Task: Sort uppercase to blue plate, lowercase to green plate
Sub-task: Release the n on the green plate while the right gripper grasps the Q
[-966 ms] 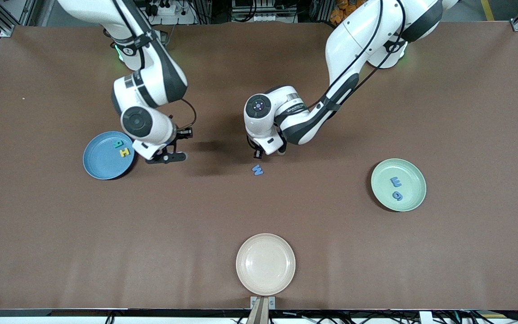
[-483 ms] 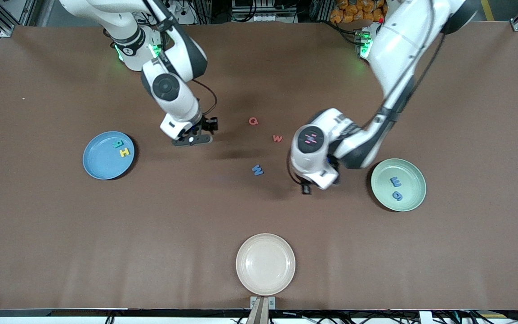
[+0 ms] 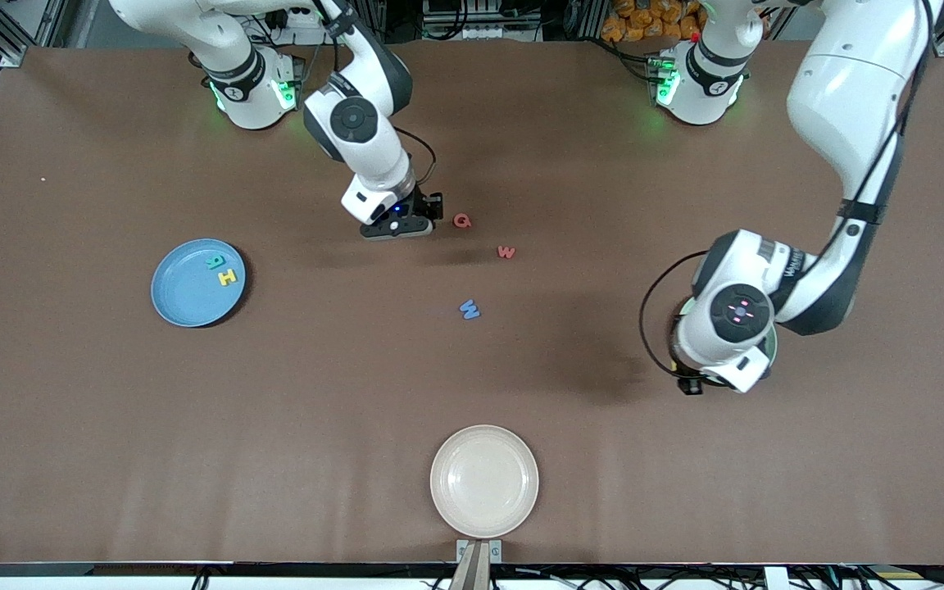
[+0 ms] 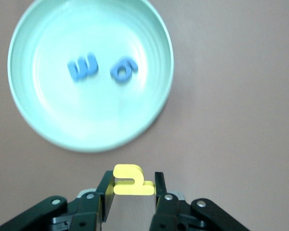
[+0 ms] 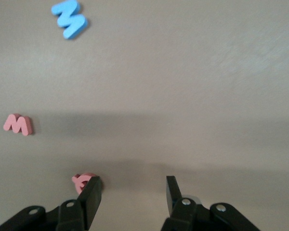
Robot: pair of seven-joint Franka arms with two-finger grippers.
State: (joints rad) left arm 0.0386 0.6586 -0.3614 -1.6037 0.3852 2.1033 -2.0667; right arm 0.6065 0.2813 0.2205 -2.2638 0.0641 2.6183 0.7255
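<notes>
Brown bench (image 3: 111,426), sky-blue plate (image 3: 181,299) showing a teal-green R (image 3: 215,262) and yellow H (image 3: 228,278), mint-green plate (image 4: 48,120) carrying two blue letters (image 4: 83,68), red a (image 3: 461,220), red w (image 3: 506,251), blue W (image 3: 469,309), a plain cream-white plate (image 3: 484,481), a yellow h (image 4: 131,180) between black fingers (image 4: 104,191).
</notes>
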